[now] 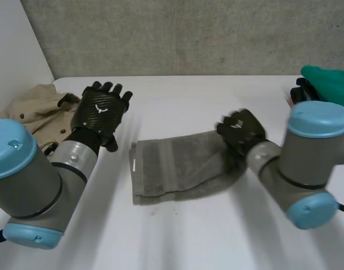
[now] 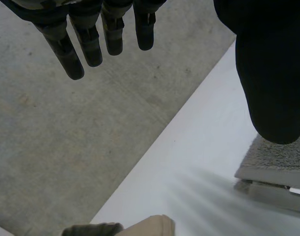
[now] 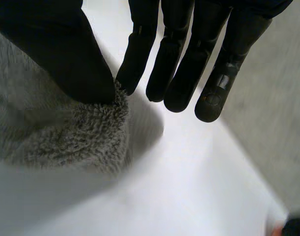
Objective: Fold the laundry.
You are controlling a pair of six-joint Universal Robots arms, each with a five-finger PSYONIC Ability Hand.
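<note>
Head view: a folded grey towel (image 1: 177,166) lies in the middle of the white table (image 1: 188,236), its right end hidden beneath the robot's right hand (image 1: 242,130), while far off to the towel's right a green cloth (image 1: 329,84) is cut off at the edge and a dark thing (image 1: 300,90) beside it is too dim to identify. In the right wrist view, that hand's thumb and nearest finger (image 3: 139,49) pinch the towel's fluffy, looped edge, the other fingers straight and clear of it. The left hand (image 1: 102,110), fingers straight and apart, holds nothing just left of the towel, between it and a crumpled beige garment (image 1: 36,109).
</note>
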